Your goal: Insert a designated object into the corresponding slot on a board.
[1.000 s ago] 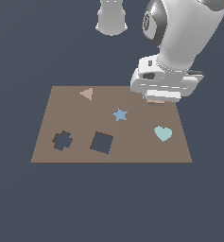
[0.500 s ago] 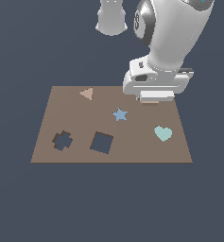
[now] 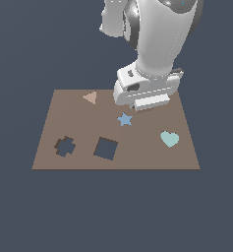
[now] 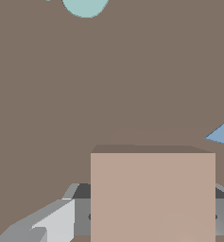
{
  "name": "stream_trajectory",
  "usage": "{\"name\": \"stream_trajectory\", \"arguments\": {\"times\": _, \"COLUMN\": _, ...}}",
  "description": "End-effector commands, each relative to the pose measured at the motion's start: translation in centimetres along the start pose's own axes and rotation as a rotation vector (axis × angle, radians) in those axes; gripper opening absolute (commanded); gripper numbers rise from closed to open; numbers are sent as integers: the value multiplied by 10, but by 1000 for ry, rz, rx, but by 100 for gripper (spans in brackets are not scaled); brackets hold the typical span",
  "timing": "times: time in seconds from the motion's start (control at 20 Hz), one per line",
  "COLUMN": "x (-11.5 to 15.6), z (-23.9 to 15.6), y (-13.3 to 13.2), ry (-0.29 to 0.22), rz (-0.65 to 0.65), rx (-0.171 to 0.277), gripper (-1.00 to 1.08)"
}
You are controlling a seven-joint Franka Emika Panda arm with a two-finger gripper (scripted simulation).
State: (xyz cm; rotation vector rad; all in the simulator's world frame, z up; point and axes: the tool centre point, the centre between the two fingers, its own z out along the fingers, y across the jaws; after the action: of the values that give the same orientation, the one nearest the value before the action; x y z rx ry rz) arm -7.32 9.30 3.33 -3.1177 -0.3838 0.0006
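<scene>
Leftward now, tool [image 3: 140, 105] grips square block [image 4: 152, 196] over board [image 3: 64, 118]

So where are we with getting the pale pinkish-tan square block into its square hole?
Done: the gripper is holding the pale pinkish-tan square block over the brown board, fingers flanking it. In hand: carrying it leftward over the board. Left: carry it to the dark square slot, still empty, and insert.
</scene>
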Motion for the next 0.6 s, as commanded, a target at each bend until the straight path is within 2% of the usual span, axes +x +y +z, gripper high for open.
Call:
{"name": "stream_trajectory", "arguments": {"times": 0.0, "x": 2, "z": -1, "y": 15, "ry": 1, "rz": -73, "rx": 0, "gripper": -100}}
{"name": "stream_trajectory", "arguments": {"times": 0.55, "x": 25, "z": -3, "y": 80, "ry": 1, "rz": -405, "rx": -1, "gripper": -100}}
